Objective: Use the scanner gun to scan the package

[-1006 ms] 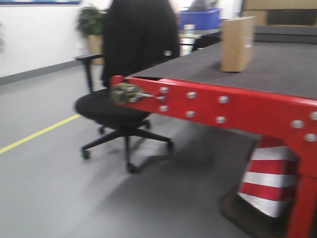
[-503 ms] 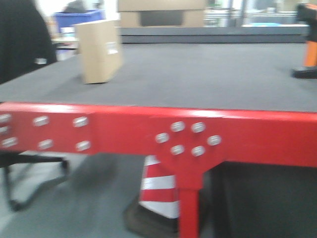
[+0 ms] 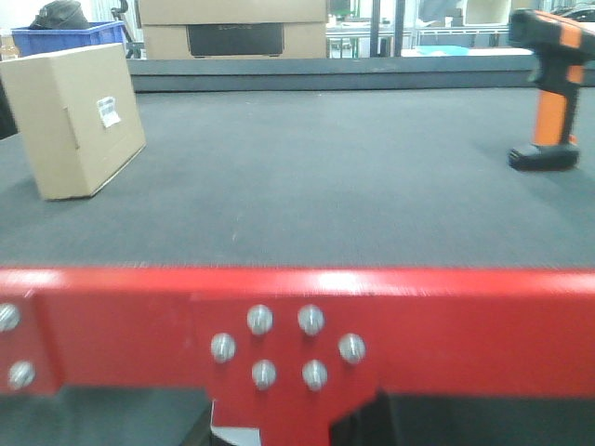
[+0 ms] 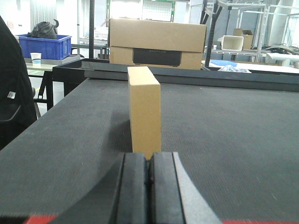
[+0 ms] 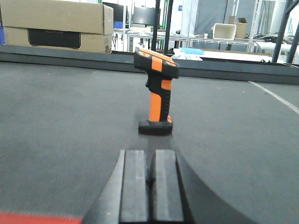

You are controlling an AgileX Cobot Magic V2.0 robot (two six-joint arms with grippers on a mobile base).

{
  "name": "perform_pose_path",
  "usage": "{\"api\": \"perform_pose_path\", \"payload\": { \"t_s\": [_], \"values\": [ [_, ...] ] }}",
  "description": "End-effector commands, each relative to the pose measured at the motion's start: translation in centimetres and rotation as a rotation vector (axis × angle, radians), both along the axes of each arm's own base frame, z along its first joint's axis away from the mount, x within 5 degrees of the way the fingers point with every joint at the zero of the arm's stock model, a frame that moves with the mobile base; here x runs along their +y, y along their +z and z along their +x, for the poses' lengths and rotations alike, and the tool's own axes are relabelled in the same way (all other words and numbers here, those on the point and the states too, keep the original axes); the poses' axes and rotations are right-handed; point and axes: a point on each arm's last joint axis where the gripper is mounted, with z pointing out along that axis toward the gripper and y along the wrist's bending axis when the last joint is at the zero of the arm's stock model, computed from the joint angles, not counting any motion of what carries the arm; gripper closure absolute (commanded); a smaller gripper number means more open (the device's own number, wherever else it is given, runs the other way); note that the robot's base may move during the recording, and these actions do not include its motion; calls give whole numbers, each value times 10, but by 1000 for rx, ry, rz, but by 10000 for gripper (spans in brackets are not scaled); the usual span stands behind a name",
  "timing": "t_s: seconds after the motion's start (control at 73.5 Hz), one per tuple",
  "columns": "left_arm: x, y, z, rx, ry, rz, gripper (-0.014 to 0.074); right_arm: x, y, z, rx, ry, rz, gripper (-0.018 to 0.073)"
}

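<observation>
Package (image 3: pixel 74 121) on edge, scanner gun (image 3: pixel 550 102) upright

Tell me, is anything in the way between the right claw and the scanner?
No, nothing visible is. In the right wrist view the shut right claw points straight at the scanner, which stands upright on its foot, with only bare dark table between them.

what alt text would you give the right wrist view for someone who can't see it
A small orange and black handheld scanner gun stands upright on its black foot on a dark grey table mat, apart from and ahead of the shut right gripper. A large tan cardboard box with a black panel sits far behind on the left.
</observation>
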Motion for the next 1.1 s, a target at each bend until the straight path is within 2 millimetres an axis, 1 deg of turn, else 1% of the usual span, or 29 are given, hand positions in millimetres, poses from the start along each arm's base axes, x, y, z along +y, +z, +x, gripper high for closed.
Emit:
{"api": "perform_pose_path", "payload": {
  "t_s": [0.0, 1.088],
  "values": [
    [0, 3, -1, -24, -3, -2, 708, 0, 2, 0, -21, -5, -11, 727],
    [0, 3, -1, -24, -3, -2, 708, 0, 2, 0, -21, -5, -11, 727]
  ]
}}
